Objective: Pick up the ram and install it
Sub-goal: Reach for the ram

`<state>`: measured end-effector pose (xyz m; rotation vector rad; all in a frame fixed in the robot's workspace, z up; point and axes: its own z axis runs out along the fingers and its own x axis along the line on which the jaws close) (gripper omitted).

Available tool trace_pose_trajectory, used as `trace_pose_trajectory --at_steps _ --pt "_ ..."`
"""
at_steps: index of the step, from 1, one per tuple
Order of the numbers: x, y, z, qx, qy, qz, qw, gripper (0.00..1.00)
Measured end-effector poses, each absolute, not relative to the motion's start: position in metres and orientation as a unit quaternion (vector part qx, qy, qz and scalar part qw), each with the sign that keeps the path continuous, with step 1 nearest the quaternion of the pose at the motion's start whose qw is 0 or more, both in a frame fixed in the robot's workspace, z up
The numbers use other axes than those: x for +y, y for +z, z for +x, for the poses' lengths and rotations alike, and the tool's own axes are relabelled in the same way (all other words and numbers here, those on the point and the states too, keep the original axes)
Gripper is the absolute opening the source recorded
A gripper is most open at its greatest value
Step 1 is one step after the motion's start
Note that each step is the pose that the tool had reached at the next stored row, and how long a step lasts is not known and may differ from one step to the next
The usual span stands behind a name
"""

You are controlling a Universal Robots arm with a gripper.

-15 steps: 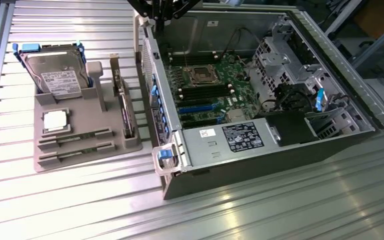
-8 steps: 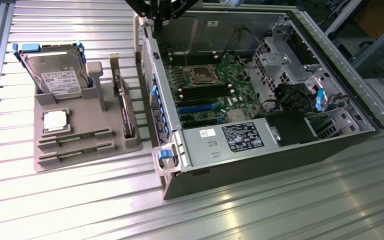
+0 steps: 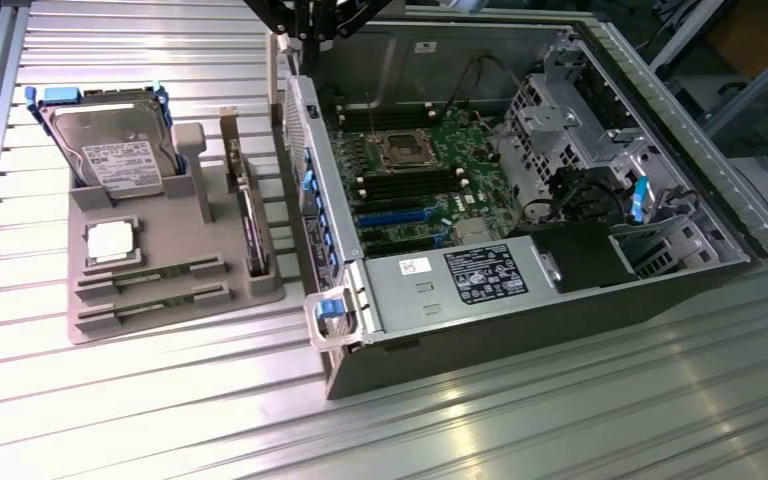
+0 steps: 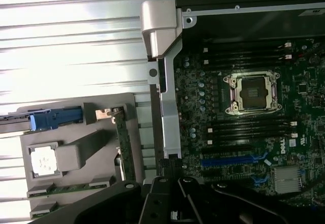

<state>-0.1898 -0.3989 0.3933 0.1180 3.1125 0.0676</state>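
Two ram sticks (image 3: 147,276) lie flat in the slots of the grey holder (image 3: 91,215), at its near end; one ram stick (image 4: 71,188) also shows in the wrist view beside the dark gripper (image 4: 175,203). High at the far edge of the exterior view, the gripper (image 3: 311,32) hangs above the case's wall, away from the sticks. It is shut and I see nothing held in it. The motherboard's dark memory slots (image 3: 404,186) flank the processor socket (image 3: 398,150); the same slots (image 4: 249,127) appear in the wrist view.
The holder also carries a hard drive (image 3: 117,150), a square silver processor (image 3: 111,242) and an upright expansion card (image 3: 245,215). The open computer case (image 3: 518,300) stands to the exterior view's right, with its power supply (image 3: 484,275) and drive cage (image 3: 578,130). All rest on a ribbed metal table (image 3: 558,420).
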Motion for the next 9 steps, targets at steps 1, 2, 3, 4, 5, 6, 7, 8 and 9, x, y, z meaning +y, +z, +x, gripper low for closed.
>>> trace_pose_trajectory --at_steps 1,2,3,4,5,6,7,8,9 --pt "-0.3989 0.3933 -0.1908 0.999 0.022 0.038 0.013 0.11" --pt "-0.3989 0.3933 -0.1918 0.999 0.022 0.038 0.013 0.11" --pt "-0.3989 0.3933 -0.1924 0.999 0.022 0.038 0.013 0.11" --pt "-0.3989 0.3933 -0.1928 0.999 0.022 0.038 0.013 0.11" --pt "-0.3989 0.3933 -0.1932 0.999 0.022 0.038 0.013 0.11" --pt "-0.3989 0.3933 -0.1938 0.999 0.022 0.038 0.013 0.11" --pt "-0.3989 0.3933 -0.1950 0.999 0.022 0.038 0.013 0.11" --pt "-0.3989 0.3933 -0.1957 0.999 0.022 0.038 0.013 0.11" --pt "-0.3989 0.3933 -0.1965 0.999 0.022 0.038 0.013 0.11"
